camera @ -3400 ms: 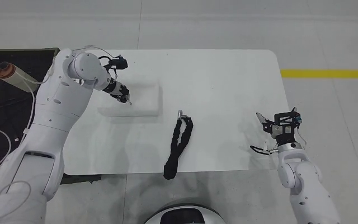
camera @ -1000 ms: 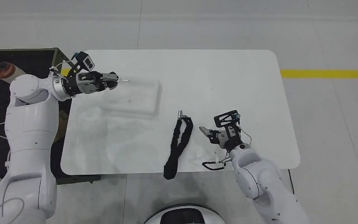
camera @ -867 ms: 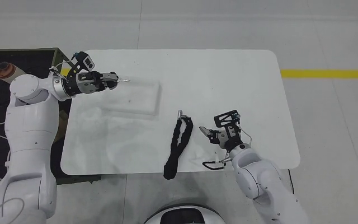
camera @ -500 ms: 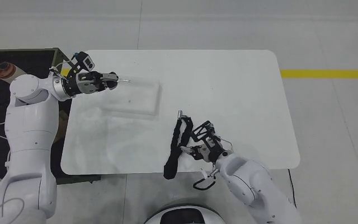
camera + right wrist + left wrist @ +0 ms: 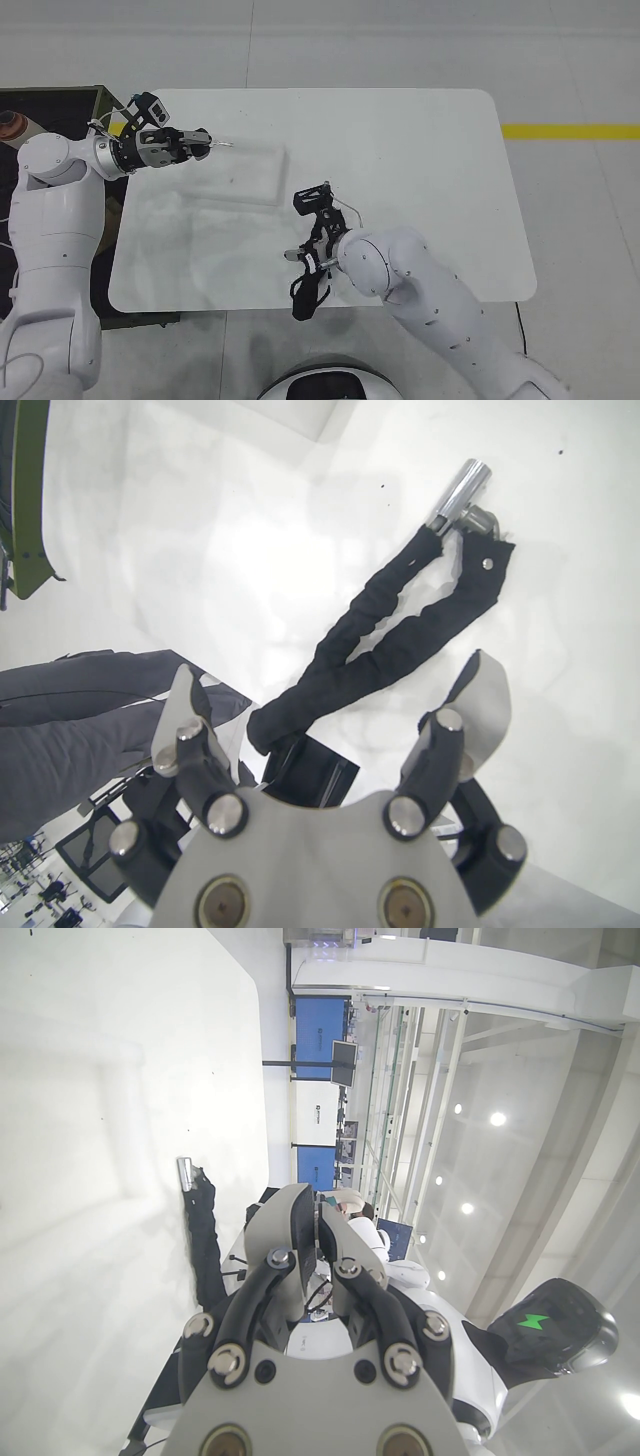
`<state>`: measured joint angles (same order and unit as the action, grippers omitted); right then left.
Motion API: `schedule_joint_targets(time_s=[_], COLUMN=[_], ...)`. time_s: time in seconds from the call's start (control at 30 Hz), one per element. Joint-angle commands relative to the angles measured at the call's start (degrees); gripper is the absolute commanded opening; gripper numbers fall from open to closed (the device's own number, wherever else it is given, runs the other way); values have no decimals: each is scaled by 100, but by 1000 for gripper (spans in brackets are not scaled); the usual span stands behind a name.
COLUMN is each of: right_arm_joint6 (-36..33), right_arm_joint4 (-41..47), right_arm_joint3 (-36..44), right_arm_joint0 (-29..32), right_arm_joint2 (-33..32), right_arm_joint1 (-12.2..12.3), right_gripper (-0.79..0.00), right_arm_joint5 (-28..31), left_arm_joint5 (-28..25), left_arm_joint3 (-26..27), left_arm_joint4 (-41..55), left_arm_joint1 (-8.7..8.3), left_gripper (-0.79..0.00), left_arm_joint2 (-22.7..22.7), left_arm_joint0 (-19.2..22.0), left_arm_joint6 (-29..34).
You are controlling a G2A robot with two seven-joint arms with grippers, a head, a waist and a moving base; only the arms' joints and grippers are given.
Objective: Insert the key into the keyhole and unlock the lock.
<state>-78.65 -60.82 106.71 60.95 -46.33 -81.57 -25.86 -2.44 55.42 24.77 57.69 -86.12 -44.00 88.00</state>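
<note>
A white table (image 5: 420, 150) carries the work. The lock (image 5: 400, 620) lies near its 6 o'clock edge: a limp black-sleeved loop with a metal cylinder (image 5: 462, 492) at its 12 o'clock end. The right tool (image 5: 330, 667) hangs released over the loop. The left tool (image 5: 200, 141), at 10 o'clock, is clenched on the key (image 5: 222, 143). The sleeve looks floppy and probably heavy inside, so the stiff cylinder seems the better hold.

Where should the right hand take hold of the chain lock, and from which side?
Grip the chain lock on its silver cylinder, coming down from above with the open right hand spanning its width. It lies flat on the table, and that end is rigid, while the black sleeve would probably flop.
</note>
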Motion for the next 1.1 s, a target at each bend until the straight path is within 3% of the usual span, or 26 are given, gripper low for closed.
schedule_joint_targets(time_s=[0.0, 0.1, 0.53, 0.63, 0.8, 1.03, 1.07], right_arm_joint6=[79, 14, 14, 458, 699, 915, 934], right_arm_joint4=[126, 230, 230, -110, -583, -1126, -1379], right_arm_joint3=[-357, -768, -768, -337, -592, -1239, -1326], right_arm_joint0=[-201, -438, -438, 371, 482, 385, 355], right_arm_joint2=[-6, 18, 18, -168, -223, -184, -148], right_arm_joint1=[-160, -379, -379, -373, -567, -974, -1029], right_gripper=[0, 0, 0, 0, 0, 0, -175], right_arm_joint5=[-57, 8, 8, -173, -678, -894, -913], left_arm_joint5=[0, 0, 0, 0, 0, 0, 0], left_arm_joint3=[0, 0, 0, 0, 0, 0, 0], left_arm_joint4=[0, 0, 0, 0, 0, 0, 0], left_arm_joint1=[0, 0, 0, 0, 0, 0, 0], left_gripper=[-785, -785, -785, -785, -785, -785, -785], left_arm_joint2=[0, 0, 0, 0, 0, 0, 0], left_arm_joint0=[0, 0, 0, 0, 0, 0, 0], left_arm_joint6=[0, 0, 0, 0, 0, 0, 0])
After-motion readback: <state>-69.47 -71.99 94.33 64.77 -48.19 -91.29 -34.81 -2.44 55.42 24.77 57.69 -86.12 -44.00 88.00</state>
